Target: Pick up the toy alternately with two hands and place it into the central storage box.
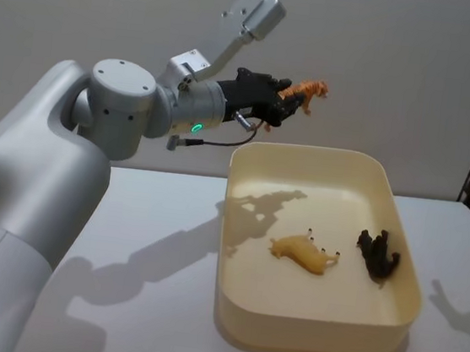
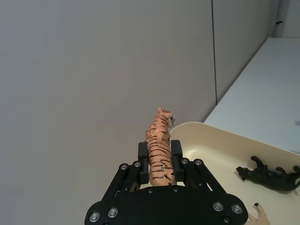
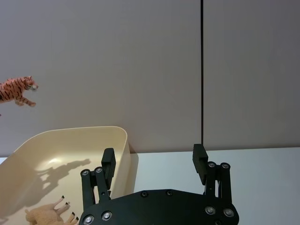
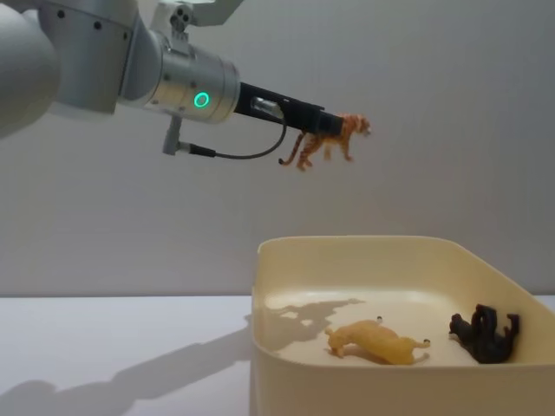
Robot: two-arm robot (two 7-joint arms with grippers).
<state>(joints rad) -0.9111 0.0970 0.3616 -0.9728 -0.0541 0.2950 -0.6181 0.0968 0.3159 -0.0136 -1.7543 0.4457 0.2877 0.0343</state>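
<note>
Left arm is looming nearest, reaching toward 1 o'clock. 2 toys are already lying in the central storage box: a tan figure and a black figure. Left gripper is clamping the toy tiger by its hindquarters, high above the box's far rim; release is pending. Right gripper is idling wide open at 3 o'clock, holding nothing.

A white table stands before a plain grey wall.

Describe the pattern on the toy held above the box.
Orange with black stripes, a tiger; clearest in the left wrist view.
</note>
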